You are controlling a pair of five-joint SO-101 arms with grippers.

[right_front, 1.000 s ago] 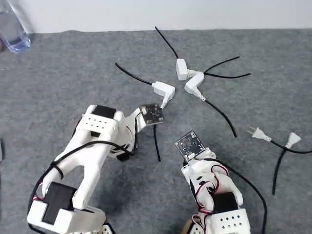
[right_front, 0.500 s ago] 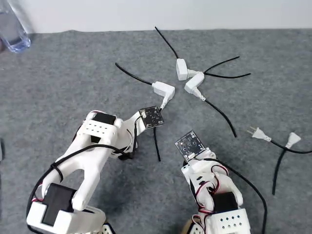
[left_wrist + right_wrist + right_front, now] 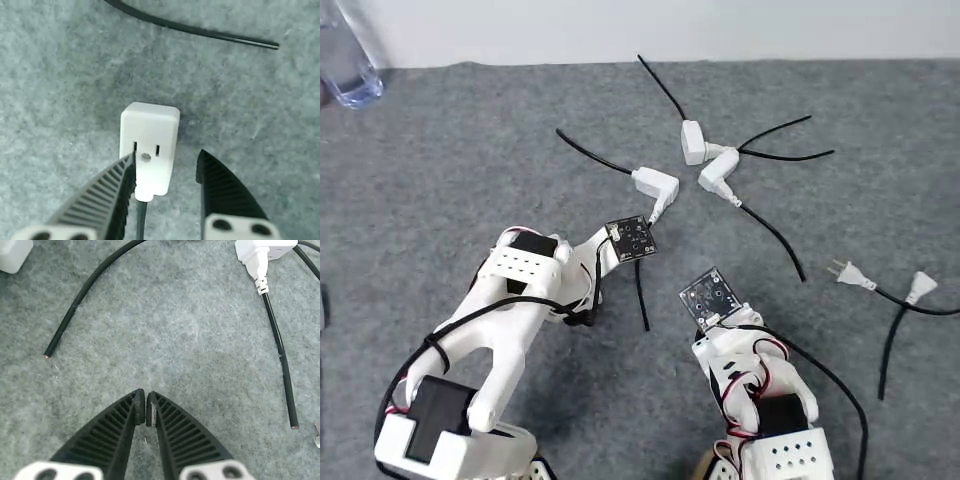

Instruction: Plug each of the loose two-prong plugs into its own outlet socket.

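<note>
Socket (image 3: 148, 135) is straddled on the carpet (image 3: 60, 75) by the spread left gripper (image 3: 166, 162), 1 finger at its edge; if closed off-centre, it could be twisted or knocked away. The right gripper (image 3: 146, 402) is pressed together, empty. A 2-prong plug (image 3: 848, 273) lies well apart.

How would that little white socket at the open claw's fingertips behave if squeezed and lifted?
The socket looks like hard, smooth plastic, so probably rigid but somewhat slippery. It seems small and light; its thin black cord would likely dangle limply.
</note>
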